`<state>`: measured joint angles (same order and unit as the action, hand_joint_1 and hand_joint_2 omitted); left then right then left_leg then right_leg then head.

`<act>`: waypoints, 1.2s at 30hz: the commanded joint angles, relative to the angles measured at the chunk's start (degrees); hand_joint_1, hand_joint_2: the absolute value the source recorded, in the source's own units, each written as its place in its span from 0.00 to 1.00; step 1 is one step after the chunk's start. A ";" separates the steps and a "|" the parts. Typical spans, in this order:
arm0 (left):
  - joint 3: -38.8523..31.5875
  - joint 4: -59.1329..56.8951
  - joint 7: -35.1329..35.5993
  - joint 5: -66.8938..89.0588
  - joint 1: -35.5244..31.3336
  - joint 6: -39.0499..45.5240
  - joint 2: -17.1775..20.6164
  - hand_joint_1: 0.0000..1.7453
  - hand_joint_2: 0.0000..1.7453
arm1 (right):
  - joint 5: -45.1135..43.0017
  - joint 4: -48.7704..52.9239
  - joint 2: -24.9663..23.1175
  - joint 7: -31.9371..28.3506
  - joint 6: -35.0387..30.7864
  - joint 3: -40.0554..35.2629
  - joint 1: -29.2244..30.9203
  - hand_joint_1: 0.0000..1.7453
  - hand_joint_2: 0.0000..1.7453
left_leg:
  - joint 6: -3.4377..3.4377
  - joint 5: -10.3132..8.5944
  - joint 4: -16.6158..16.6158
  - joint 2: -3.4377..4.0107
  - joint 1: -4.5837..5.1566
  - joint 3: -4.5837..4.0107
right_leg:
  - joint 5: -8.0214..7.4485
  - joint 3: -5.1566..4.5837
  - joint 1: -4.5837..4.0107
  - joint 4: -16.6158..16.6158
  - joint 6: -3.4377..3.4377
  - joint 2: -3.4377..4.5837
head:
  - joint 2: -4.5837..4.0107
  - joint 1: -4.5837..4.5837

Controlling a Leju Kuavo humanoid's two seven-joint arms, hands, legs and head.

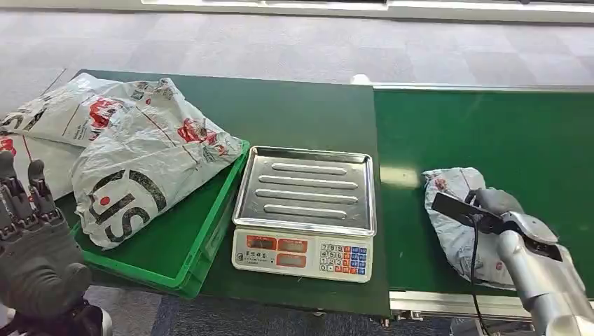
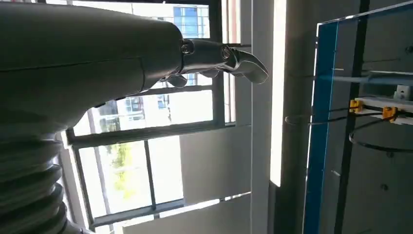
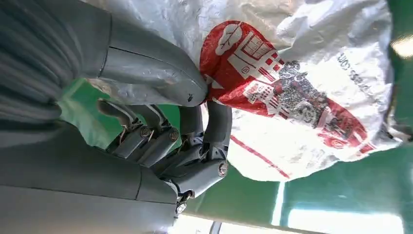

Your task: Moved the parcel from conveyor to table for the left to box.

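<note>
A small grey-white parcel (image 1: 452, 210) with red print lies on the green conveyor belt (image 1: 490, 133) at the right. My right hand (image 1: 501, 210) sits on the parcel's right side. In the right wrist view the thumb presses on the red print of the parcel (image 3: 302, 87), and the fingers (image 3: 216, 124) curl around its edge, so my right hand (image 3: 185, 141) pinches it. My left hand (image 1: 31, 238) is raised at the lower left with its fingers apart and nothing in it. The left wrist view shows this left hand (image 2: 219, 56) against a window.
A weighing scale (image 1: 305, 189) with a steel pan stands on the green table (image 1: 301, 112) just left of the belt. A green crate (image 1: 203, 238) at the left holds large white mail bags (image 1: 140, 161). Grey floor lies beyond the table.
</note>
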<state>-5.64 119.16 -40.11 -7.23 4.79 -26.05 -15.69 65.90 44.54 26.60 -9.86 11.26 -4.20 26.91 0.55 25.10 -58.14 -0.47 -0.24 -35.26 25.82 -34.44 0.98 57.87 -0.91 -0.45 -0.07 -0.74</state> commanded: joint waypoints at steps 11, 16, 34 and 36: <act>1.40 -4.96 0.11 -0.48 -4.17 -1.11 -1.16 0.00 1.00 | 4.14 26.26 -13.12 4.48 -16.34 -9.12 9.51 1.00 1.00 | 0.08 0.01 0.09 0.61 0.01 0.21 | -0.12 -0.06 -0.01 0.01 0.13 0.70 | 0.00 0.00; 1.83 -6.52 0.11 -0.48 -5.36 -1.29 -1.26 0.00 1.00 | 5.89 12.90 -22.73 0.68 -13.02 -23.98 17.56 1.00 1.00 | 0.12 0.03 0.15 0.98 -0.08 0.33 | -0.20 0.03 -0.17 -0.05 0.15 1.04 | 0.00 0.02; 2.43 -9.51 0.11 -0.65 -7.60 0.24 -0.77 0.00 1.00 | 2.17 0.18 -34.76 -2.96 -12.81 -35.60 21.39 1.00 1.00 | 0.26 -0.18 0.11 0.52 -0.29 0.21 | -0.16 -0.02 -0.28 0.00 0.30 0.58 | 0.00 0.00; 2.54 -9.69 0.11 -0.74 -8.00 0.54 -0.73 0.00 1.00 | 1.78 -0.80 -35.98 -2.43 -13.03 -36.54 21.16 1.00 1.00 | 0.29 -0.18 0.10 0.46 -0.27 0.21 | -0.15 -0.03 -0.27 0.01 0.32 0.52 | 0.00 0.00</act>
<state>-4.04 113.79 -40.04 -8.04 1.94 -26.86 -15.52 69.22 52.99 -5.97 -12.21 -1.57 -33.92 44.36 0.85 24.94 -58.09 0.05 -0.50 -35.13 25.67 -34.57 0.74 57.91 -0.64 0.15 -0.07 -0.74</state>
